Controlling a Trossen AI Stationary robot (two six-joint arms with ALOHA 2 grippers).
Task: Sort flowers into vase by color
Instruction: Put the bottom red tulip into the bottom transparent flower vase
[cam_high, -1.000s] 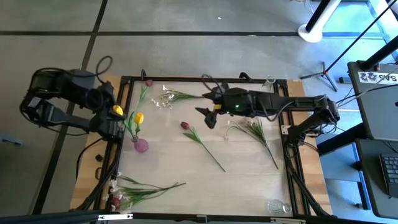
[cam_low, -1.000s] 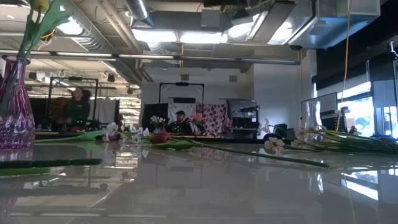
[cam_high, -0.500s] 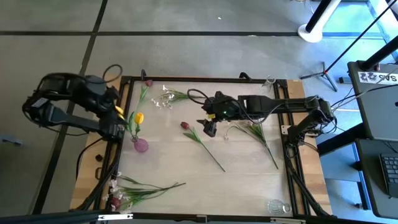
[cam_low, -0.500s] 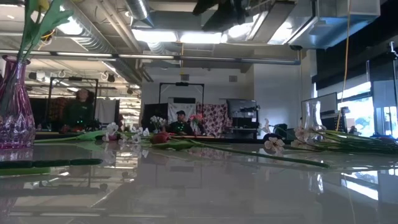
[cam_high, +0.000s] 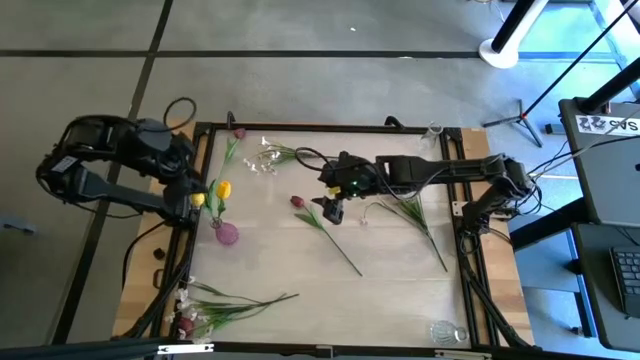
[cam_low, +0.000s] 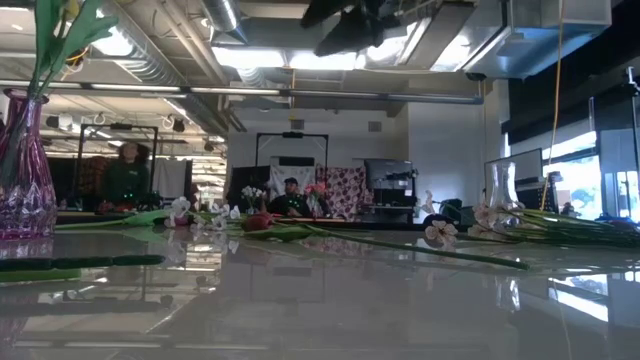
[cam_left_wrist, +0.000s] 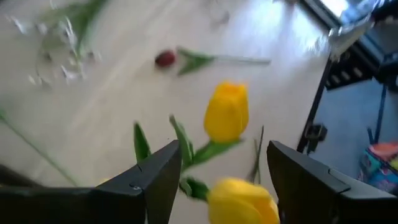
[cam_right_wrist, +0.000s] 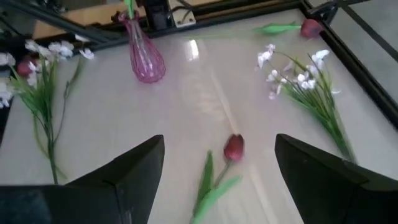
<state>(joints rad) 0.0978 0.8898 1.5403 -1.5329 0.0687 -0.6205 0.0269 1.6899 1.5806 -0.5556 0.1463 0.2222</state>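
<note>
Both grippers' fingers (cam_right_wrist: 134, 177) apart.

A: What colour is the vase (cam_right_wrist: 146, 57) in the upper left of the right wrist view?
B: Pink-purple glass with a ribbed pattern. In the high view it stands left of centre, under two yellow tulips (cam_high: 223, 189) on green stems.
A: And the flower at centre?
B: A dark red tulip (cam_high: 297, 201) with a green stem and leaves. Another dark red bloom (cam_right_wrist: 310, 27) lies at the upper right of the right wrist view.
A: The sprays?
B: White-pink blossoms (cam_right_wrist: 297, 73) on green stems, right side; another spray (cam_right_wrist: 43, 78) at left.
A: The table (cam_high: 300, 270)?
B: Pale glossy white inside a black frame (cam_high: 330, 127), over light wood.
A: The arms?
B: Both dark, nearly black.
</note>
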